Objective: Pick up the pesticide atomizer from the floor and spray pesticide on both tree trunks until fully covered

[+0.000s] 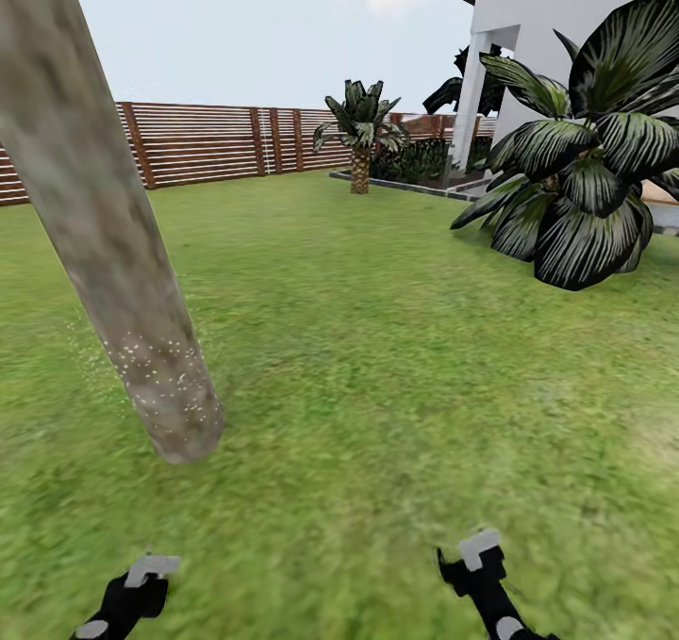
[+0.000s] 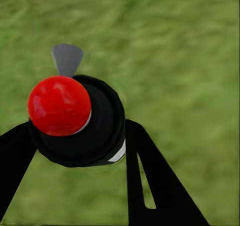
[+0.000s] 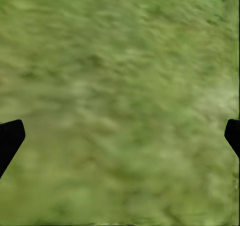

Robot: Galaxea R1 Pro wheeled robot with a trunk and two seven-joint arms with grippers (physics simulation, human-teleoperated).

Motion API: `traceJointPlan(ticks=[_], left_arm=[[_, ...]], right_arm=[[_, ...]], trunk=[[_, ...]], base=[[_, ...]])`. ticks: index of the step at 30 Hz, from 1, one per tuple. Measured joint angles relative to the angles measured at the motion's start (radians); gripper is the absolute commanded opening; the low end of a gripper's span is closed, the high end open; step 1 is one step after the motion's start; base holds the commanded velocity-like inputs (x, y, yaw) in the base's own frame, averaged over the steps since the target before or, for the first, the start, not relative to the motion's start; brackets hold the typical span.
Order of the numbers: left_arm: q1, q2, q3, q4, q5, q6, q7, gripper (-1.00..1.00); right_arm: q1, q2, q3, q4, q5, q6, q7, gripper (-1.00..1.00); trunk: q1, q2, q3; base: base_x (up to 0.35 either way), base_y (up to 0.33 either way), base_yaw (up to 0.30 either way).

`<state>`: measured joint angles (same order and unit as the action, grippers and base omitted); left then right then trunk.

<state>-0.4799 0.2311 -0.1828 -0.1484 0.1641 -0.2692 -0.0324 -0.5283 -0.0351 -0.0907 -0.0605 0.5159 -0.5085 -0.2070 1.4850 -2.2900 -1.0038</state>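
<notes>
The atomizer (image 2: pixel 75 118) is sitting between the left gripper's (image 2: pixel 80 151) two black fingers (image 2: pixel 150 181), which are closing against its round black body from either side. A red ball-shaped cap is facing the left wrist camera, so its long axis is running roughly along the fingers, away from the camera toward the grass (image 2: pixel 190 61). A small grey tab is sticking out past the black body on the far side, over the lawn. Which way the nozzle itself is aiming cannot be told.

In the head view the left gripper (image 1: pixel 151 566) is showing at the lower edge, grey-tipped, low over the grass (image 1: pixel 377 357), near the foot of the trunk (image 1: pixel 104 225). The trunk is standing thick and pale, leaning across the picture from the upper left corner down to its base. Pale specks of pesticide (image 1: pixel 156 371) are dotting the lower part of the bark and drifting just beside it; the bark higher up is looking bare.

The right gripper (image 1: pixel 479 550) is hanging over open lawn, well apart from the trunk. In its wrist view the two dark fingertips (image 3: pixel 10 138) are sitting at opposite edges, spread wide, with blurred grass (image 3: pixel 120 96) between them and nothing held.

Farther off, a slatted fence (image 1: pixel 217 140) is closing the lawn, a small palm (image 1: pixel 360 136) is standing before it, and a big dark-leaved plant (image 1: pixel 585 178) is spreading beside the white house (image 1: pixel 566 8).
</notes>
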Motion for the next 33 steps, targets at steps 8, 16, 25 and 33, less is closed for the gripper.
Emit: traceJointPlan(ticks=[8,16,25,33], left_arm=[[0.093,0.000,0.002,0.006,0.121,-0.074,0.019,-1.00],[0.104,-0.001,0.019,0.007,0.207,-0.077,0.116,-1.00],[0.104,-0.005,0.018,0.007,0.207,-0.076,0.118,-1.00],[0.104,-0.013,0.019,0.007,0.206,-0.076,0.119,-1.00]], right_arm=[[0.057,-0.014,-0.002,0.013,-0.164,-0.056,-0.050,1.00],[0.065,-0.012,-0.003,0.013,-0.283,-0.055,-0.054,1.00],[0.077,-0.014,-0.003,0.012,-0.283,-0.057,-0.055,1.00],[0.080,-0.015,-0.004,0.012,-0.283,-0.058,-0.057,1.00]], trunk=[[0.000,0.000,0.000],[0.000,0.000,0.000],[0.000,0.000,0.005],[0.000,0.000,0.012]], base=[[0.000,0.000,0.000],[-0.197,0.000,0.120],[-0.342,0.000,0.271],[-0.316,-0.088,0.252]])
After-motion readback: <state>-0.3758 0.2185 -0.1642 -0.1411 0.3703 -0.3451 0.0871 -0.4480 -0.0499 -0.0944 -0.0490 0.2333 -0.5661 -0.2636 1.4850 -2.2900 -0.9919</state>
